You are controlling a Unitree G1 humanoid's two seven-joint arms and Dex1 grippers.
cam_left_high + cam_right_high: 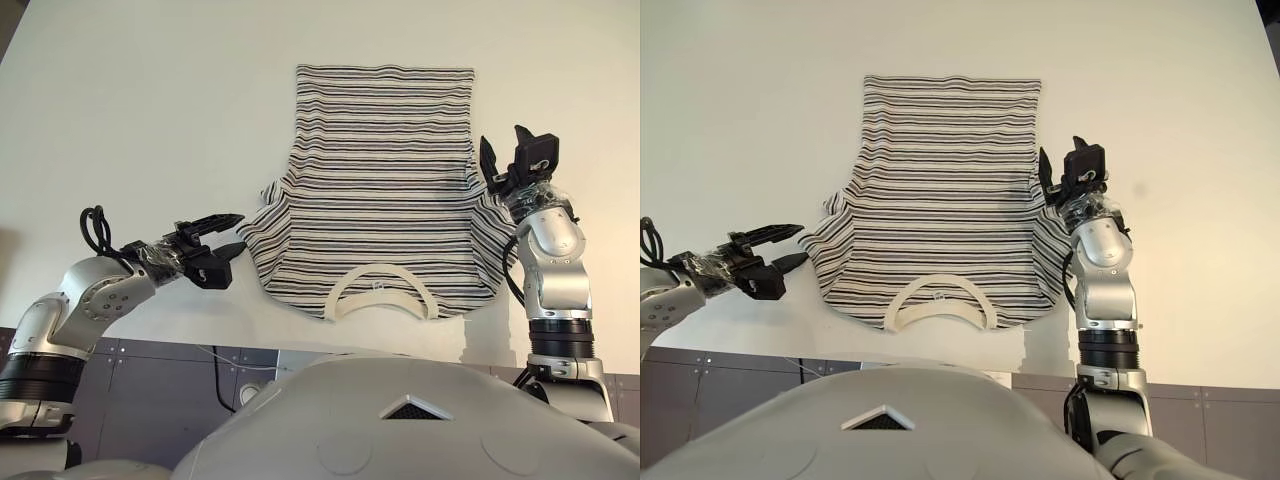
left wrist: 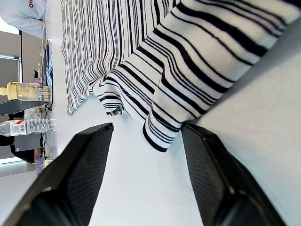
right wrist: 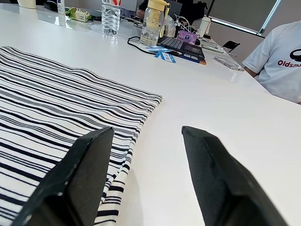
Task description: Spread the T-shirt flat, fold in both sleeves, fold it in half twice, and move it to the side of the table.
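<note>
A black-and-white striped T-shirt lies spread on the white table, its cream collar nearest me and its hem at the far side. The left sleeve bunches at the shirt's left edge, the right sleeve beside my right arm. My left gripper stands open just left of the left sleeve, whose edge lies between its fingers. My right gripper is open and raised above the shirt's right edge, holding nothing.
Bare white tabletop stretches to the left, right and beyond the shirt. In the right wrist view, bottles, a laptop and small items stand at the table's far end, with a person in a white shirt seated there.
</note>
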